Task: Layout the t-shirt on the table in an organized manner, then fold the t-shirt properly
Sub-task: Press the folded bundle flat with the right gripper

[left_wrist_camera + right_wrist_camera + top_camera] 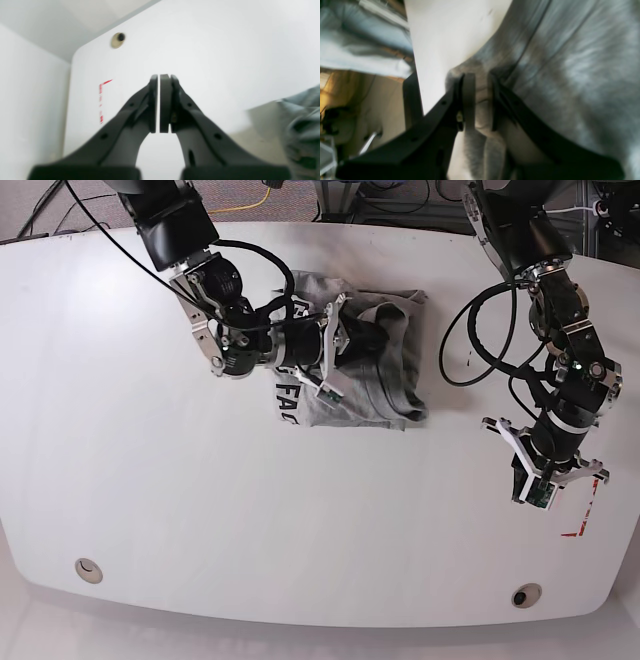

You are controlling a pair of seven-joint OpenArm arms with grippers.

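A: Why does the right gripper (480,102) reach so low into the t-shirt (365,370)?

B: Its jaws are pinching a thick fold of the grey cloth; I think it wants to pull the bundle open, because the shirt lies crumpled near the far edge of the tabletop (200,510), about midway between left and right.

A: And the left gripper (159,103)?

B: It hangs over bare tabletop near the right edge, close to the red mark (583,520), with its jaws pressed together on nothing. It seems to wait for its turn.

A: What can you not see?

B: The lettering is half covered, only some letters show. Sleeves and collar I cannot tell apart, and the wrist views are blurred.
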